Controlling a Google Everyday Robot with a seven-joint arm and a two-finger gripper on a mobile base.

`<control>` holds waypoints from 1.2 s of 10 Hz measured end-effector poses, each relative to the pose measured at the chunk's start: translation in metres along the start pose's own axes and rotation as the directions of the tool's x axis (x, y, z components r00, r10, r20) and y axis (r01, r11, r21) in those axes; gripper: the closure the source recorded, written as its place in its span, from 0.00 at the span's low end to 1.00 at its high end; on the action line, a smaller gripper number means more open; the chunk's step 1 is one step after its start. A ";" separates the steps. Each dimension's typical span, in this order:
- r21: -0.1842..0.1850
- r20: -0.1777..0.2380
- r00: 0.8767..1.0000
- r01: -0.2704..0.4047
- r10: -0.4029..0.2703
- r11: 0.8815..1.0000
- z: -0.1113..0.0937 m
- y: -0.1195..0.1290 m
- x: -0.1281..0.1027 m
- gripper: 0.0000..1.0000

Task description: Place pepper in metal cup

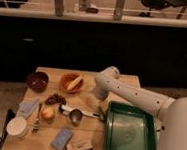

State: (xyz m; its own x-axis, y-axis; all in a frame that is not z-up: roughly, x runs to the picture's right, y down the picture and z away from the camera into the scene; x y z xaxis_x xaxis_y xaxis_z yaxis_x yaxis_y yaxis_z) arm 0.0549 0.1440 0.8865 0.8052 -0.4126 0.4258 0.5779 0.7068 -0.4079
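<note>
On the wooden table [93, 82], taking the metal cup [75, 116] as the landmark and going left to right: a white paper cup [16, 127] sits well to its lower left, a dark red bowl [37, 80] up and to the left, an orange bowl [71, 81] with a yellow piece of food above it. The cup itself stands upright, a long white tool behind it running right. Just past the tool's end, against the left wall of the green tray [152, 146], lies what seems to be the pepper [102, 112], a small green sliver. The gripper [102, 101] hangs just above it, right of the cup; whether its fingers stand apart or together I cannot tell. The step looks like the reach for the pepper; next comes closing on it, lifting and carrying it left over the cup.
</note>
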 end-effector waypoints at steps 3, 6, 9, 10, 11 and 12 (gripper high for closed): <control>0.001 0.008 1.000 0.001 -0.001 1.000 0.001 -0.001 -0.001 0.66; 0.001 0.004 1.000 0.005 -0.005 1.000 -0.002 -0.002 0.000 0.96; -0.003 0.035 0.999 -0.010 0.010 1.000 0.005 -0.003 0.004 1.00; -0.009 0.053 0.998 -0.019 0.019 1.000 0.009 -0.005 0.007 1.00; -0.010 0.049 0.999 -0.012 0.012 1.000 0.008 -0.003 0.006 0.93; -0.013 0.048 0.999 -0.011 0.012 1.000 0.007 -0.002 0.006 0.85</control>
State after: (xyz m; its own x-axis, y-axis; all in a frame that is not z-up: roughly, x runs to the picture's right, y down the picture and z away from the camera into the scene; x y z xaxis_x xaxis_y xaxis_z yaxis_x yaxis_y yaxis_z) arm 0.0576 0.1438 0.8956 0.8046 -0.3760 0.4595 0.5705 0.7040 -0.4230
